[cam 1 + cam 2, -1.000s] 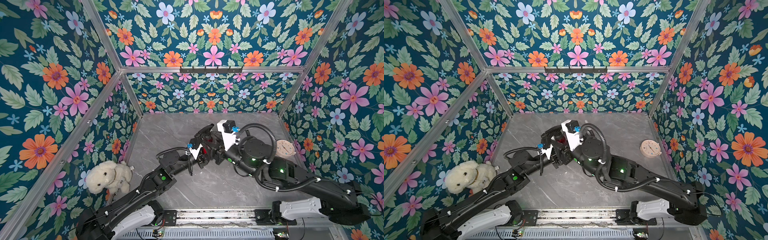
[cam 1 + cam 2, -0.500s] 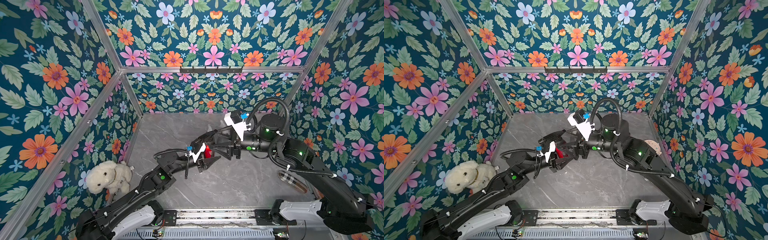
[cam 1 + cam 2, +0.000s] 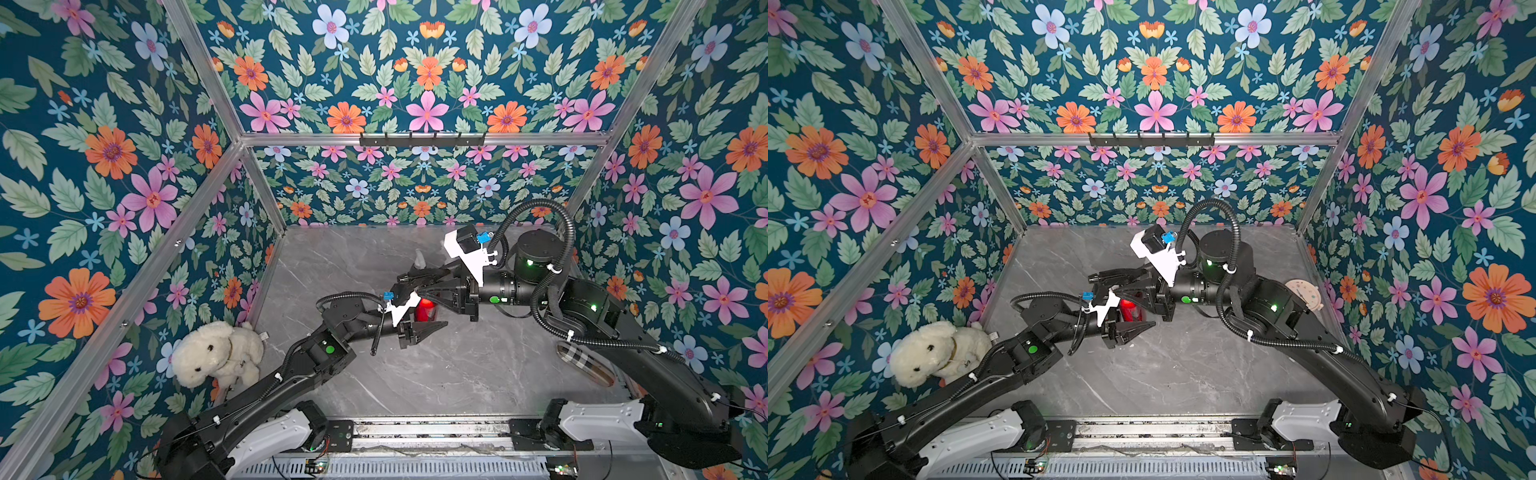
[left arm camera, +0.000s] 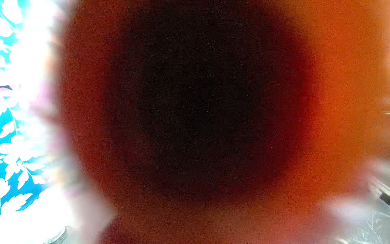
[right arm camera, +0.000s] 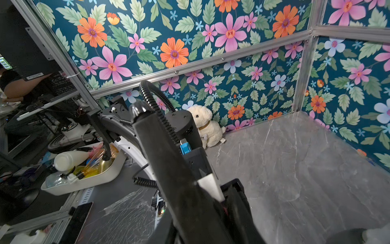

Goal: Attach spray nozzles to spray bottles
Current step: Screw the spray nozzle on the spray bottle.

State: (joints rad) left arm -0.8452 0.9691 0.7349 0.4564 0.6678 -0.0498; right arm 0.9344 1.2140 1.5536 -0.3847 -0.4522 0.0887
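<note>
While red bottle [image 3: 423,307] was clamped in L pincer [image 3: 432,316] at mid-worktop [image 3: 457,365], opening of R pincer [image 3: 415,282], adj., couldn't be told.

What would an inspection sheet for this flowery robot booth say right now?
Surface: grey marbled tabletop with pale veins.
Job's things: red bottle near the middle; a pale piece beyond the right claw, too hidden to name.
Clutter: plush dog, pale round disc, checked oval thing.
Grippers: left claw shut on the red bottle; right claw close beside the bottle, grip unclear.
Cables: black ribbed hoses loop over both arms.
Surroundings: floral walls, hook rail; tray of oddments outside the booth.
</note>
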